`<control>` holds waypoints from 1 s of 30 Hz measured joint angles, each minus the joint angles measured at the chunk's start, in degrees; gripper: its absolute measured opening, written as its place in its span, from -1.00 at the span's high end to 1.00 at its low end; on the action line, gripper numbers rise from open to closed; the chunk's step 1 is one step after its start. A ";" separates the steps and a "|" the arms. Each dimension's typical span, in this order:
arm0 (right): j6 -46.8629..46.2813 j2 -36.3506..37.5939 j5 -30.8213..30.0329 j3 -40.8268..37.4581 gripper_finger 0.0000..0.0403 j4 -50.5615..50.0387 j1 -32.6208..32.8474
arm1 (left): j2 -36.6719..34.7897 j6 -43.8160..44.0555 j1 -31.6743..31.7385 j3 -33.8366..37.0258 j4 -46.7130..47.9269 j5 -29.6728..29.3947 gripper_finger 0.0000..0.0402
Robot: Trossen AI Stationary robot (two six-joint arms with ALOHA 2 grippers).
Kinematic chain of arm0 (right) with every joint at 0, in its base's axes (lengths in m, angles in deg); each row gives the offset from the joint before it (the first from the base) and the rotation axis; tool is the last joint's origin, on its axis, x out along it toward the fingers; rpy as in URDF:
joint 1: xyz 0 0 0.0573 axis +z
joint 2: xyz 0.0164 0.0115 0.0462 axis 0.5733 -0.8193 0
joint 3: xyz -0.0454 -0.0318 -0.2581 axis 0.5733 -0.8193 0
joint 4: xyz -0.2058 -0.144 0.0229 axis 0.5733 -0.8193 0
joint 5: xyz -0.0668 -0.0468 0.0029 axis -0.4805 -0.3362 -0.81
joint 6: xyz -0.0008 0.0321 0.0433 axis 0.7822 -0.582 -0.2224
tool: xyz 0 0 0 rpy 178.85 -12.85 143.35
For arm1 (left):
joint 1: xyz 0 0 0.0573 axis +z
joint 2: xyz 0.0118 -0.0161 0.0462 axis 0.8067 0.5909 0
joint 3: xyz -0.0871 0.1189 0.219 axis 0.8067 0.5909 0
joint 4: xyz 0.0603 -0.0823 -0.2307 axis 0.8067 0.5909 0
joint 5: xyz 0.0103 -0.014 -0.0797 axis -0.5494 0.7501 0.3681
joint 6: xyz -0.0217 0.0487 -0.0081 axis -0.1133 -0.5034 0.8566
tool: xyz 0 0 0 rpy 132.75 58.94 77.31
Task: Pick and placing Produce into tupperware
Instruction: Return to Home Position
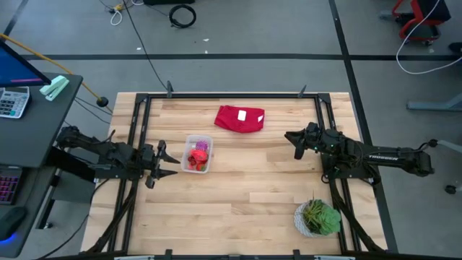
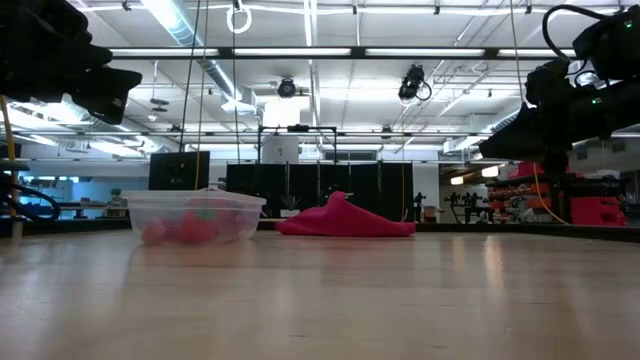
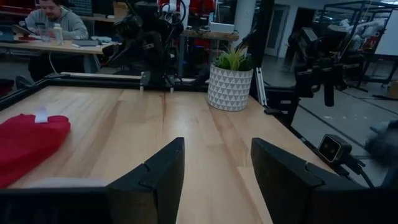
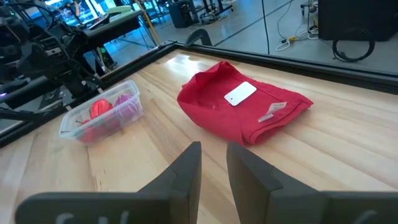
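The clear tupperware stands on the table left of centre. It holds red pieces and a purple piece of produce. It also shows in the low view and in the right wrist view. My left gripper is open just left of the tupperware, above the table, and holds nothing; its fingers stand wide apart in the left wrist view. My right gripper hovers at the right of centre, open by a narrow gap and empty, pointing toward the red cloth and the tupperware.
A folded red cloth with a white label lies at the far middle of the table. A green plant in a white pot stands at the near right. Black frame rails run along the table's edges. A person sits at a desk beyond the table.
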 joint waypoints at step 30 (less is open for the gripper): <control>0.00 0.00 0.00 0.00 0.58 -0.02 0.02 | 0.00 0.15 0.02 0.09 -0.19 0.00 0.00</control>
